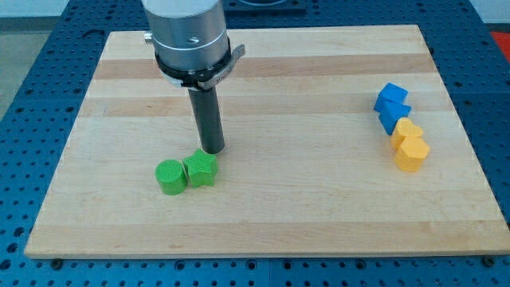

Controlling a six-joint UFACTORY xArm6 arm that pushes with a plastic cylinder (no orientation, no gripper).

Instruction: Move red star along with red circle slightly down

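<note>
No red star or red circle shows in the camera view; the arm's body may hide part of the board at the view's top. My tip (212, 150) rests on the board just above the green star (201, 169), touching or nearly touching its upper edge. A green circle (170, 177) sits against the green star's left side.
At the view's right, two blue blocks (392, 107) sit together, with a yellow block (407, 131) and a yellow heart (412, 153) just below them. The wooden board (319, 215) lies on a blue perforated table.
</note>
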